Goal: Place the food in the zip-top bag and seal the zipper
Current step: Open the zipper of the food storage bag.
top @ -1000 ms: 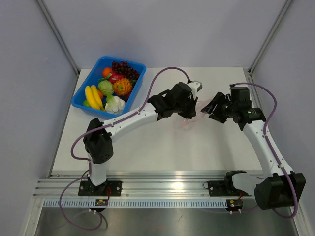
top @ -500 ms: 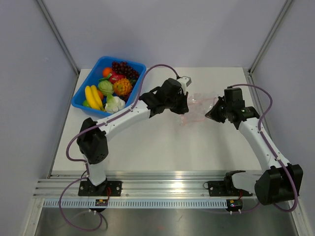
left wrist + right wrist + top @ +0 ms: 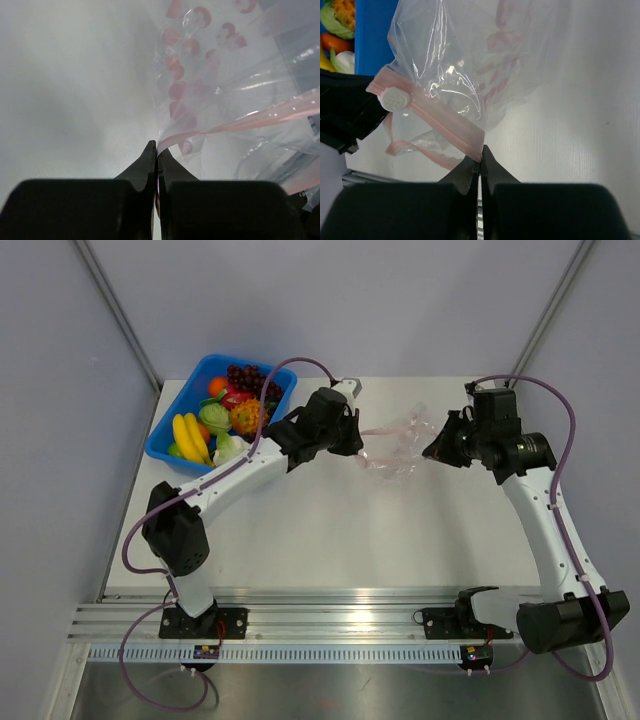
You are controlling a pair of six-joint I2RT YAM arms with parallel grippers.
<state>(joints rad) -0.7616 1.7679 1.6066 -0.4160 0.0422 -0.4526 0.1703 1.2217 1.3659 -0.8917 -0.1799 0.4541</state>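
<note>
The zip-top bag (image 3: 398, 444) is clear and crinkly, with red printed spots, and it hangs stretched between my two grippers above the table's back middle. My left gripper (image 3: 357, 437) is shut on its left edge; in the left wrist view the pink zipper (image 3: 250, 119) runs away from the pinched tips (image 3: 157, 148). My right gripper (image 3: 433, 451) is shut on the other end of the zipper (image 3: 447, 119), which carries a white slider (image 3: 395, 100). The mouth gapes slightly. The food (image 3: 228, 418) lies in the blue tray at back left.
The blue tray (image 3: 160, 446) stands at the table's back left corner, just left of my left arm's wrist. It also shows in the right wrist view (image 3: 372, 35) behind the bag. Grey walls enclose the table on three sides.
My right gripper has shut on the bag's zipper end and risen. The left arm has pulled back and left toward the tray, so the bag is now lifted and stretched between both.
</note>
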